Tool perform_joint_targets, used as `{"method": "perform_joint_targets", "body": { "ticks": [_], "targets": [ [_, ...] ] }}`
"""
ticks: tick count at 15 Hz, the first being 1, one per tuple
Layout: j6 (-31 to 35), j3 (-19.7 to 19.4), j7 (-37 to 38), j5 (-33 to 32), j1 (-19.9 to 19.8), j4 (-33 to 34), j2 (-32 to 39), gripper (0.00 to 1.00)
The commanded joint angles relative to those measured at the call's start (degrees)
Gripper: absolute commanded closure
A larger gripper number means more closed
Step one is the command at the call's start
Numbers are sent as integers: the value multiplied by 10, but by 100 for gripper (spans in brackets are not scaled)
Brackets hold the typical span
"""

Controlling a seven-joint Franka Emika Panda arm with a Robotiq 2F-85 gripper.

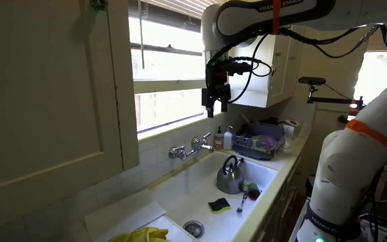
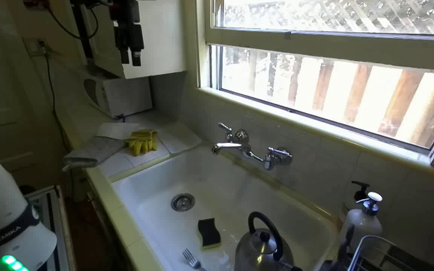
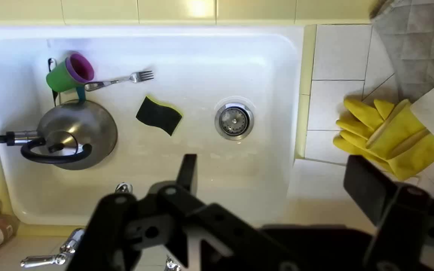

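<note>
The fingers (image 3: 367,190) are spread wide, pointing down and hanging high above the sink (image 3: 190,64), well apart from the things in it. In that sink a sponge (image 3: 159,114) lies dark side up between the drain (image 3: 234,121) and an upright kettle (image 3: 92,128). A fork (image 3: 136,77) lies near the sponge, and just beside the kettle a green cup (image 3: 59,78) lies on its side with a purple cup (image 3: 81,68) nested in it. Yellow gloves (image 3: 398,135) rest on the tabletop (image 3: 337,52) beside the sink, near a grey quilted cloth (image 3: 424,41)
</note>
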Motion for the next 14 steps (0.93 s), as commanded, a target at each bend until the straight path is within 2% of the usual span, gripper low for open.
{"method": "perform_joint_targets", "body": {
  "ticks": [1,6,7,10,14],
  "targets": [
    [-1,-4,2,-2,5,1,1,0],
    [-1,-4,2,-2,5,1,1,0],
    [14,2,23,-16,-4,-5,10,0],
    [108,-6,42,-43,-21,-36,26,0],
    [268,-43,26,-30,-35,-85,80,0]
  ]
}}
